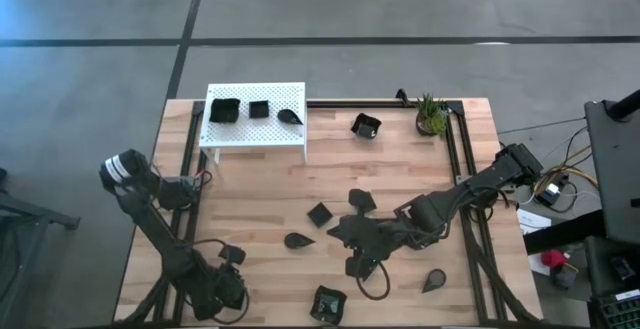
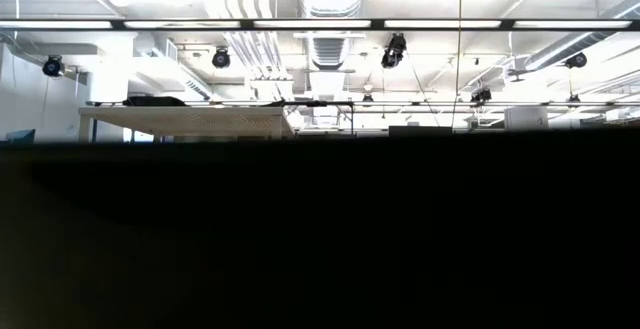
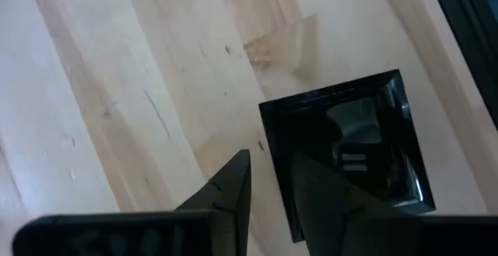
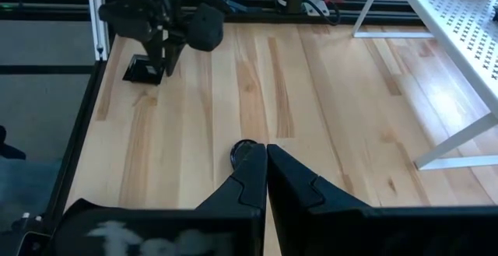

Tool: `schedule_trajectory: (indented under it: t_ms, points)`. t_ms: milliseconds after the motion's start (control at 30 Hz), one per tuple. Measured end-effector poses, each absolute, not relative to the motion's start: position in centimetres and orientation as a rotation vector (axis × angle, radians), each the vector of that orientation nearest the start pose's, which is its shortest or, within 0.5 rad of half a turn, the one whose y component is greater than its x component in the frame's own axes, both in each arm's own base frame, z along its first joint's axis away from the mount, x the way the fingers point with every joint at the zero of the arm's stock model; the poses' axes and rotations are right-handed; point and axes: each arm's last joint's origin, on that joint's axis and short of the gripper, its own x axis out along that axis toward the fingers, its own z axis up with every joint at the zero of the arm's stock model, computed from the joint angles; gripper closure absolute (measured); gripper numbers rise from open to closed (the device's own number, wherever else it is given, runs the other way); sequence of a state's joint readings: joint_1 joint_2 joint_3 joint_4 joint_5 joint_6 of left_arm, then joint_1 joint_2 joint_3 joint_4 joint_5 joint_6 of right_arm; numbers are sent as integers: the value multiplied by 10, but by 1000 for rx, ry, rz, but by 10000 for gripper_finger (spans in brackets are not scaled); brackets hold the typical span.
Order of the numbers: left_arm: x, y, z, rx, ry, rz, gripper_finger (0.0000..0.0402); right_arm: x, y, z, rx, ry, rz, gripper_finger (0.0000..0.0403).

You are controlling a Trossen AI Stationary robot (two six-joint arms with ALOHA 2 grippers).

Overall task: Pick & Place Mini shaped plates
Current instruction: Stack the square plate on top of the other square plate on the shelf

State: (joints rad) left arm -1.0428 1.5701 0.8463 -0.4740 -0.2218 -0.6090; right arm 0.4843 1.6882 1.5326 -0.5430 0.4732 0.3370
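Note:
Several small glossy black plates lie flat on the wooden table, and three more (image 1: pixel 259 109) sit on the white platform (image 1: pixel 255 137). My left gripper (image 3: pixel 271 159) points down near the table's near-left corner, open by a narrow gap. One finger (image 3: pixel 327 201) is over a square plate (image 3: pixel 350 147) and the other (image 3: pixel 229 198) is outside its edge. I see no touch. The same plate (image 4: pixel 142 71) shows in the right wrist view. My right gripper (image 4: pixel 266 149) is shut and hovers at mid-table, just short of a teardrop plate (image 1: pixel 298 240).
Other plates lie at mid-table (image 1: pixel 320 214), near the far edge (image 1: pixel 366 124) and near the near edge (image 1: pixel 327 304) (image 1: pixel 434 281). A green potted plant (image 1: pixel 432 116) stands at the far right. Black rails (image 1: pixel 455 159) run along the table's sides. A dark mass blocks most of the low view.

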Motion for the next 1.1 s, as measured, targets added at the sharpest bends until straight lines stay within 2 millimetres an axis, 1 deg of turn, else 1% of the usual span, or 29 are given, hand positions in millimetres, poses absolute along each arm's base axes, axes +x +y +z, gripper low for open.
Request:
schedule_trajectory:
  t_ms: [600,867,967,1033,1100]
  points:
    - [146,-237,159,144,1137,-354,315,337,162,327,4,611,-93,394]
    - [144,-236,150,93,1130,-380,316,337,162,327,4,611,-93,394]
    - [144,-236,150,93,1128,-383,317,337,162,327,4,611,-93,394]
    - [144,-236,150,101,1126,-389,324,337,162,327,4,611,-93,394]
    - [144,-236,150,105,1127,-390,342,337,162,327,4,611,-93,394]
